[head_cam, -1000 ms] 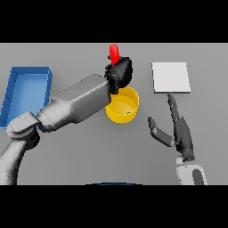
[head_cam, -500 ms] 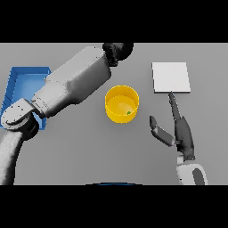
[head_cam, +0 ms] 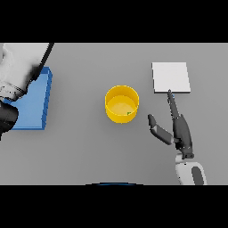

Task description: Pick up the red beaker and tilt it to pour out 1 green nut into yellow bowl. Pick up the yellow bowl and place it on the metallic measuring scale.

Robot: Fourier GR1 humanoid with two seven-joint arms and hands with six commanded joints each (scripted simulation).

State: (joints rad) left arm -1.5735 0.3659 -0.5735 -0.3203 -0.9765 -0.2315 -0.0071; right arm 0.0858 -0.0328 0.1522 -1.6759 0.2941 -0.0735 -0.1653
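Note:
The yellow bowl [head_cam: 121, 103] stands upright at the table's middle, with a small green nut [head_cam: 129, 113] lying inside near its right wall. The metallic scale [head_cam: 171, 77], a flat pale square, lies to the bowl's upper right. My right hand [head_cam: 180, 129] rests open just right of the bowl. Its fingers are straight and point at the scale's near edge, the thumb is spread toward the bowl, and it touches neither. Only my left arm [head_cam: 20, 67] shows, in the upper left corner; its hand and the red beaker are out of the picture.
A blue tray [head_cam: 33, 100] lies at the left side, partly covered by my left arm.
My left arm has swung from above the bowl to the far left, taking its hand and the red beaker out of view. The right hand has stayed put.

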